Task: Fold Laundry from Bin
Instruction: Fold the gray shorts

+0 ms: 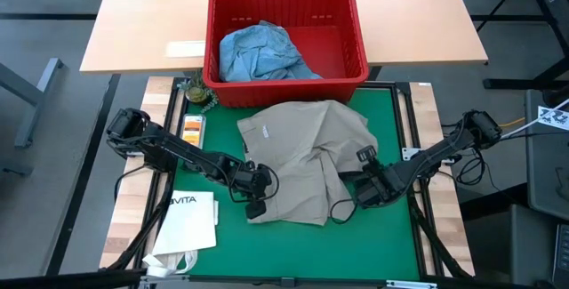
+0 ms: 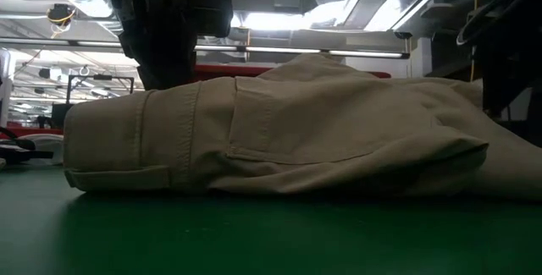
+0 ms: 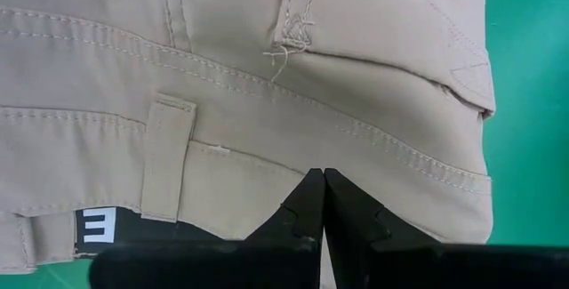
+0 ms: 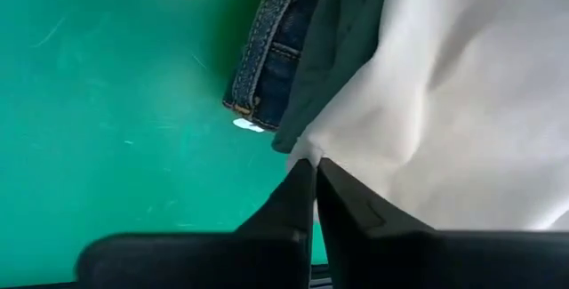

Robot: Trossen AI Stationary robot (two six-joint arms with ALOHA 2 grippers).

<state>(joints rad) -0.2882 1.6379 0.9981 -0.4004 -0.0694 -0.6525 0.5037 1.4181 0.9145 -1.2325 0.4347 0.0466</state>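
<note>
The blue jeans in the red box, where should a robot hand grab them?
Probably at the top of the crumpled hump of the blue jeans, coming straight down from above. The red bin walls block any sideways approach, and the raised folds give fingers something to pinch.

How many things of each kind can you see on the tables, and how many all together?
Clothes: at least 3, the khaki-tan garment on the green mat, the dark blue jeans beside it and the light blue jeans in the bin
Red bin: 1
White paper bag: 1
Small glass jar: 1
Small orange packet: 1
Total: at least 7
</note>
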